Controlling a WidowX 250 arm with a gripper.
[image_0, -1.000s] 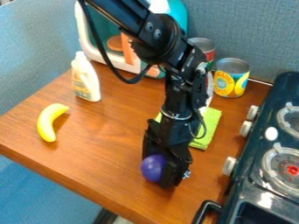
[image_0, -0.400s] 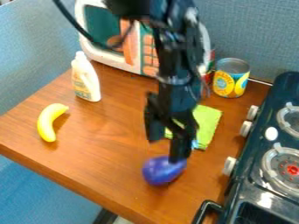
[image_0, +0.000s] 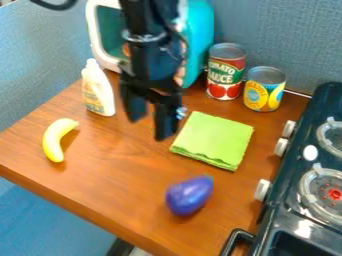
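Pincer (image_0: 151, 120) tip-down above the wooden table (image_0: 120, 167); fingers wide apart; between white bottle (image_0: 98, 92) and green cloth (image_0: 214, 140).

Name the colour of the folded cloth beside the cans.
The cloth is lime green, clearest in the camera view.

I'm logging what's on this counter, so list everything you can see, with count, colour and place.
Eggplant: one, purple, front of the table
Cloth: one, green, folded, mid-table
Banana: one, yellow, left side
Bottle: one, whitish, before the toy microwave
Toy microwave: one, teal and white, at the back
Cans: two, one red and green, one yellow and blue, back right
Stove: one, black, right edge
Table: one, brown, under the loose items
Gripper: one, black, open and empty, above the table between bottle and cloth
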